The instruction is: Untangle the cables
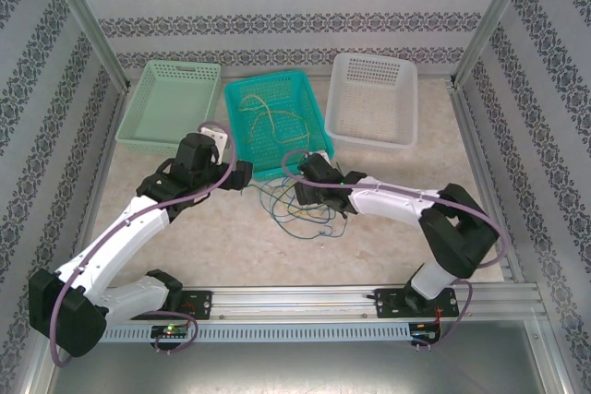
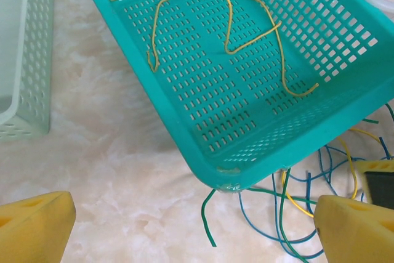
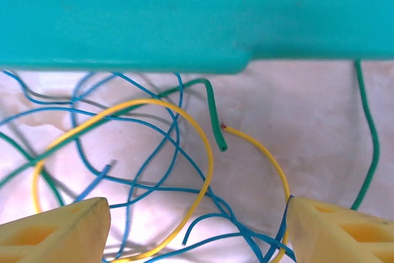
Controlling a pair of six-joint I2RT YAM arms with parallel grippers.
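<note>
A tangle of blue, green and yellow cables (image 1: 300,207) lies on the table just in front of the teal basket (image 1: 242,126). More yellow cables (image 2: 249,40) lie inside that basket (image 2: 154,93). My right gripper (image 3: 197,233) hangs open over the tangle. A yellow loop (image 3: 184,115) and blue strands (image 3: 154,152) lie between its fingers, and a green end (image 3: 213,112) lies just beyond them. My left gripper (image 2: 196,232) is open near the basket's front left corner, above a loose green end (image 2: 208,220), gripping nothing.
A pale green basket (image 1: 175,103) stands at the back left and a white basket (image 1: 374,99) at the back right. The teal basket's front wall (image 3: 123,35) is close ahead of the right gripper. Patterned walls enclose the table.
</note>
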